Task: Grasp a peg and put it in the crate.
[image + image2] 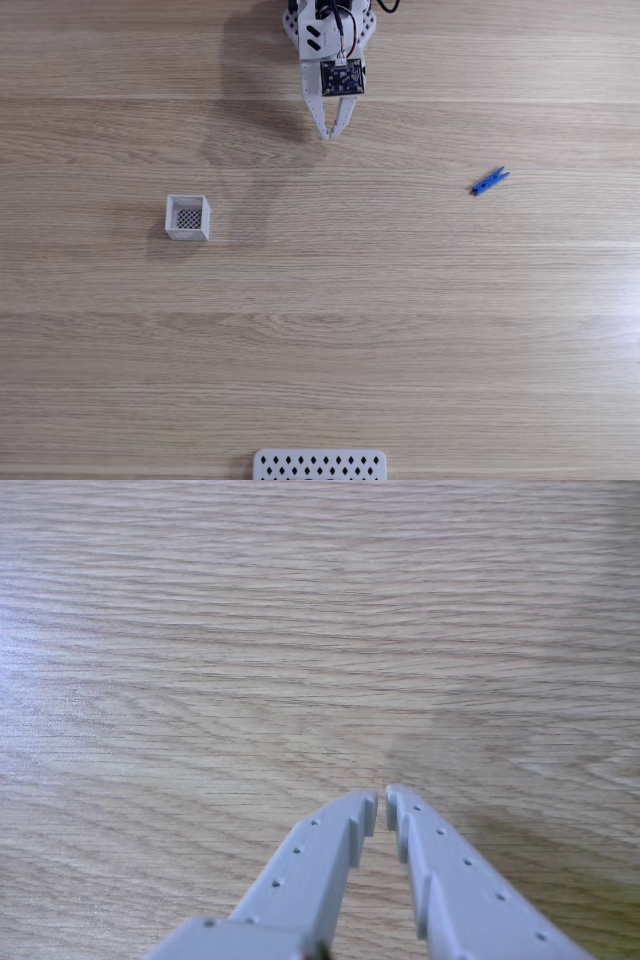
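While well apart from the closed end effector (327,135), peg (489,181) to its right.

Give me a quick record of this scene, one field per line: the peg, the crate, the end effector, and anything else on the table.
peg: blue clothespin, lying flat on the table, right side of the fixed view, untouched
crate: small white open box, left side, nothing in it
end effector: top centre, fingertips nearly together, holding nothing; also seen in the other view
table: light wood
other: white perforated panel at the bottom edge
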`<state>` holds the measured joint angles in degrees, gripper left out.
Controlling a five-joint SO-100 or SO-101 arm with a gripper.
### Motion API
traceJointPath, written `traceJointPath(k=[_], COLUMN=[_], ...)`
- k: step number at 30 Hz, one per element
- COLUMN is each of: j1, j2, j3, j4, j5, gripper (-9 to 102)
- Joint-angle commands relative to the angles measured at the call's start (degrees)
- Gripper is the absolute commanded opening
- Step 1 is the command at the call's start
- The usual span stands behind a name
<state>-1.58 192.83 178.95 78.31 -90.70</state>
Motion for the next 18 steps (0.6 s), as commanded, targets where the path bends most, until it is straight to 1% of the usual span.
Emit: traceJointPath(k=[1, 18], j1=[2.7, 2.5], j2=[1.8, 1.1], j3=[1.2, 0.2], j4=[0.2, 0.4], j5=[0.2, 0.3], gripper=[0, 0])
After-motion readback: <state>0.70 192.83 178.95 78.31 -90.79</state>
